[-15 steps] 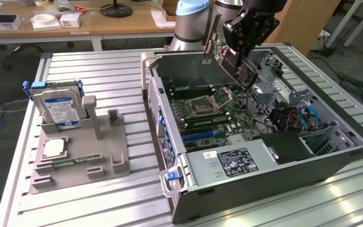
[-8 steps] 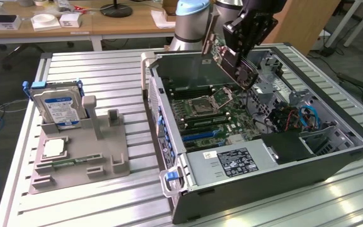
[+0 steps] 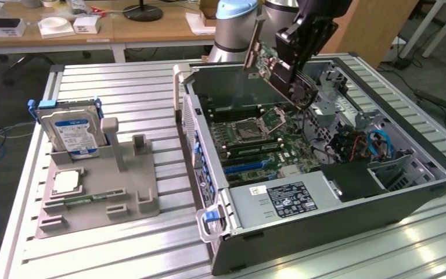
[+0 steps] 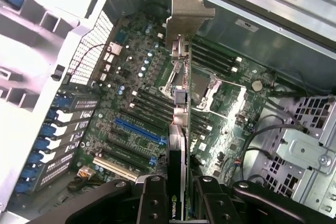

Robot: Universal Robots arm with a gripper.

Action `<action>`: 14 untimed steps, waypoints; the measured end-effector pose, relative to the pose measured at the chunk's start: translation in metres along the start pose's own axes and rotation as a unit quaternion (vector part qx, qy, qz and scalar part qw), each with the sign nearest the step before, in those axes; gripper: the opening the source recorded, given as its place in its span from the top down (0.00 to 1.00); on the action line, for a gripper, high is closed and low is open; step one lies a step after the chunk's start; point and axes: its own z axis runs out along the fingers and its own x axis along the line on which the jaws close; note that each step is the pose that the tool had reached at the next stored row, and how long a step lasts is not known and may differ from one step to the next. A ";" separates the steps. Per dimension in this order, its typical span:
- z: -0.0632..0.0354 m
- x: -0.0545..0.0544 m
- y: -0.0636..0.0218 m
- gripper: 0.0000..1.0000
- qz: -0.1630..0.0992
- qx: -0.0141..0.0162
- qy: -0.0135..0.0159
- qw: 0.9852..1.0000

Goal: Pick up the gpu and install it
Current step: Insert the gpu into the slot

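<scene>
The gpu (image 3: 285, 75), a thin dark card with a green underside, hangs tilted over the far side of the open case (image 3: 324, 215). The gripper (image 3: 297, 43) clamps it edge-on between narrowed black fingers. Its bent silvery bracket (image 4: 189, 9) sits near the case's far wall. Below lies the green motherboard (image 3: 262, 145) with a long blue slot (image 4: 139, 132). Held this askew, the card could miss the slot, or the bracket could snag sheet metal.
</scene>
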 end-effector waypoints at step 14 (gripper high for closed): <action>0.0069 0.002 0.0000 0.74 -0.032 0.001 0.001 1.000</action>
